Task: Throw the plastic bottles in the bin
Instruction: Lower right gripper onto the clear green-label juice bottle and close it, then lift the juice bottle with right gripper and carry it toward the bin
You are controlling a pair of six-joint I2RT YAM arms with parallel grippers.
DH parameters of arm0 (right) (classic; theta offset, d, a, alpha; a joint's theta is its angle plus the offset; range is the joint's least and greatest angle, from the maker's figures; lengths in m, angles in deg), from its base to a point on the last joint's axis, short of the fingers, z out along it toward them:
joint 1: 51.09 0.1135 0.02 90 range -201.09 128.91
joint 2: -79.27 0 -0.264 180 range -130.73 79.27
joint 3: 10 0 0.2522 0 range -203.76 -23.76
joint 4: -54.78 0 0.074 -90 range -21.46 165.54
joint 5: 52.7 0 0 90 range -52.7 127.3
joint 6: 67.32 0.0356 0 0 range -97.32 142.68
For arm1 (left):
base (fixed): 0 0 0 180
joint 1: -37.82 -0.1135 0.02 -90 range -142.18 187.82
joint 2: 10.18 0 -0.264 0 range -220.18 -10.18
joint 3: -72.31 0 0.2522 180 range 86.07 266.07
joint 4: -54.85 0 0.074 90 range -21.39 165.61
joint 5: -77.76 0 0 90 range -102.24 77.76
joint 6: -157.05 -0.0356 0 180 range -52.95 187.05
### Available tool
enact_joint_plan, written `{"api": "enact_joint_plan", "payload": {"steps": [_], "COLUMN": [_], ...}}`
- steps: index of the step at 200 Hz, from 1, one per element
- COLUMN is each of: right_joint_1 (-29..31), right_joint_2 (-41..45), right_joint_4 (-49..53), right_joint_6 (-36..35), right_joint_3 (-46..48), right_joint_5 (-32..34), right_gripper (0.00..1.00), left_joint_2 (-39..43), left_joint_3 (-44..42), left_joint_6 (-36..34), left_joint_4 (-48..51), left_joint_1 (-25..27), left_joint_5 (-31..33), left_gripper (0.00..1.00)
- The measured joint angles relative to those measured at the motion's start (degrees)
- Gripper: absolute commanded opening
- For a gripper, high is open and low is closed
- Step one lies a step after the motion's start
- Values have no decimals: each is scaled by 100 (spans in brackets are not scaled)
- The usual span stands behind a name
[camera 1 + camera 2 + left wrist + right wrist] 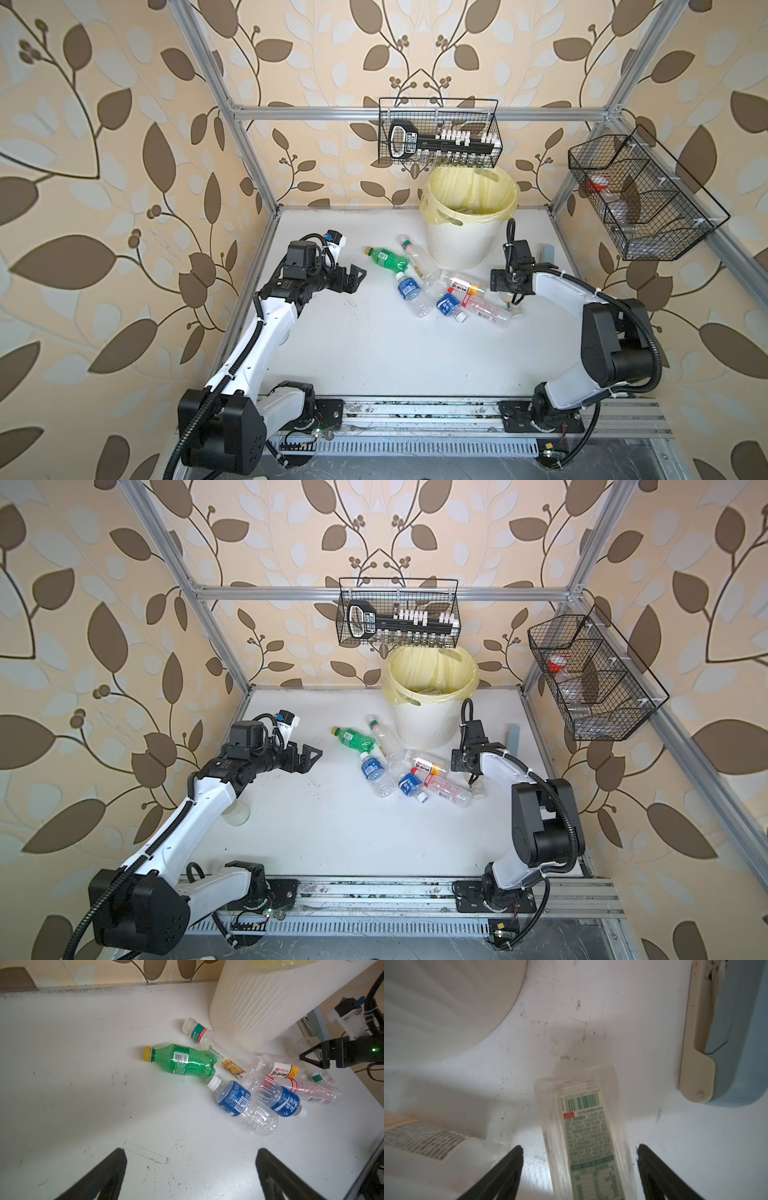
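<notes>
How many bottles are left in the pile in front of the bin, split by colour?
green bottle: 1
blue-label bottles: 2
red-print bottle: 1
white-and-orange-label bottle: 1
sunflower-label bottle: 1
green-label clear bottle: 1
Total: 7
Not counted: a clear object half hidden under the left arm.

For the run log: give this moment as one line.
right tool: open, straddling clear bottle | left tool: open, empty | other bottles beside bin

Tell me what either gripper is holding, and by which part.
Nothing yet. The left gripper is open over bare table; the right gripper straddles a clear bottle, gaps on both sides.
</notes>
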Motion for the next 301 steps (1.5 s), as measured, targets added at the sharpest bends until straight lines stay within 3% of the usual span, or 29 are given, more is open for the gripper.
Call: {"api": "enact_joint_plan", "payload": {"steps": [23, 56, 76, 110, 168, 252, 301], "right_joint_1": [0, 0, -13, -28, -87, -162, -164], "right_joint_2": [-118, -144, -144, -144, 83, 2413, 3018], "right_joint_4": [2, -35, -33, -35, 81, 42, 142], "right_joint_6": [-35, -85, -81, -98, -57, 407, 629], "right_joint_3": [0, 0, -9, -44, -44, 367, 466], "right_joint_5": [0, 22, 37, 46, 74, -251, -623], "right_gripper": [80, 65, 62, 48, 45, 43, 42], "left_joint_2": [0, 0, 0, 0, 0, 15, 74], "left_joint_3": [-24, -24, -24, -22, -22, 15, 15], "left_joint_6": [0, -9, -15, -24, -24, -28, -28], "left_joint_4": [35, 74, 153, 157, 240, 378, 411], "left_joint_1": [-59, -94, -94, -131, -188, -398, -503], "left_joint_5": [-9, -17, -39, -140, -199, -492, -597], "left_gripper": [99, 99, 99, 99, 99, 99, 99]}}
